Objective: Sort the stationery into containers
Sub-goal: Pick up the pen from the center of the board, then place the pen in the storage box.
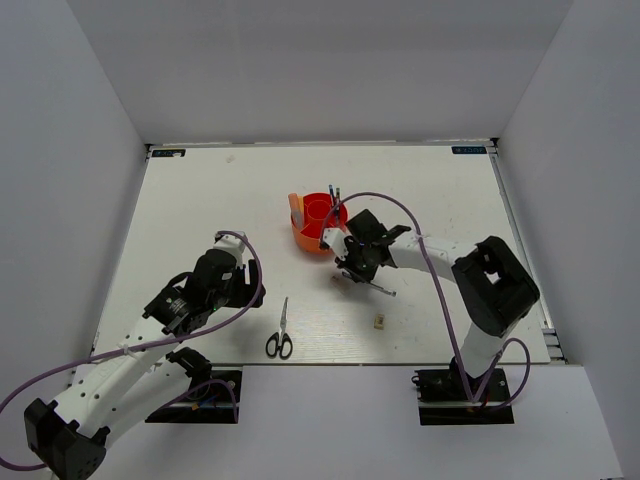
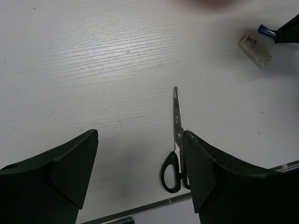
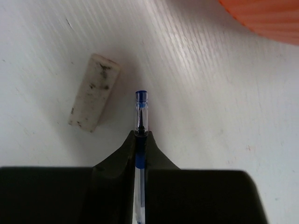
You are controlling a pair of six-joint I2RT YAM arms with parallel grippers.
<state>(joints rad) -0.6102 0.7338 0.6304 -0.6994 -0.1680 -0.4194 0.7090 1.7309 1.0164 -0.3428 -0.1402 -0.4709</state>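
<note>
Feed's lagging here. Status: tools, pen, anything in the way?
Right tool shut on thin blue pen, near round orange plastic tub. Left tool open above black-handled silver scissors. Whitish eraser block beside pen end, not touching.

A robotics laboratory test cell is indicated. A white counter (image 1: pixel 200 200) is boxed in on the left, far and right sides by plain white panels (image 1: pixel 330 70). Two robot arms, the left arm (image 1: pixel 130 365) and the right arm (image 1: pixel 490 290), are bolted on black base plates (image 1: pixel 465 385) at the near edge, and purple cables (image 1: pixel 448 322) are looped along them. Small printed labels (image 1: pixel 467 150) are fixed at the far corners. A few props, among them scissors (image 1: pixel 281 335) and an orange tub (image 1: pixel 312 225), are laid out as for a trial.
</note>
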